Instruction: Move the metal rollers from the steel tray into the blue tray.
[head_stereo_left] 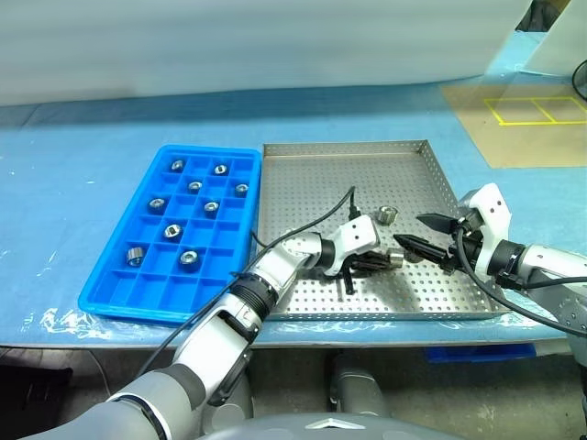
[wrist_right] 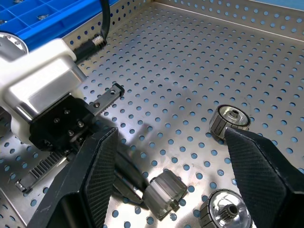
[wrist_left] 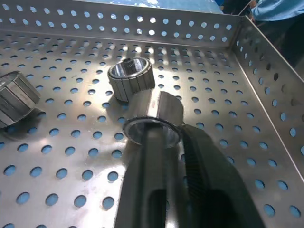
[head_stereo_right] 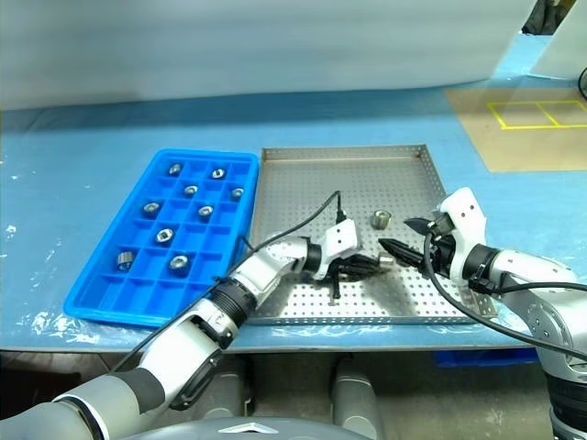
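Your left hand (head_stereo_left: 390, 260) sits low over the front half of the steel tray (head_stereo_left: 303, 156), its fingers (wrist_left: 156, 156) pinched shut on one roller (wrist_left: 154, 118), one finger inside the bore and the other on the outer wall. That looks like the pick step, with the grasp just made. Next you need a straight lift clear of the perforated floor, then a carry over the tray's left rim to the blue tray (head_stereo_left: 110, 295), which lies touching that rim on the bench (head_stereo_left: 73, 147).

Your right hand (head_stereo_left: 431, 233) hangs open and empty just beside the left, near the steel tray's right edge, its fingers pointing at the same spot; judge it a crowding risk as you lift. A second roller (head_stereo_left: 387, 216) stands just behind the held one, and a third (wrist_right: 223, 216) lies close by. Nine rollers already sit in separate compartments of the blue tray; the front row looks free.
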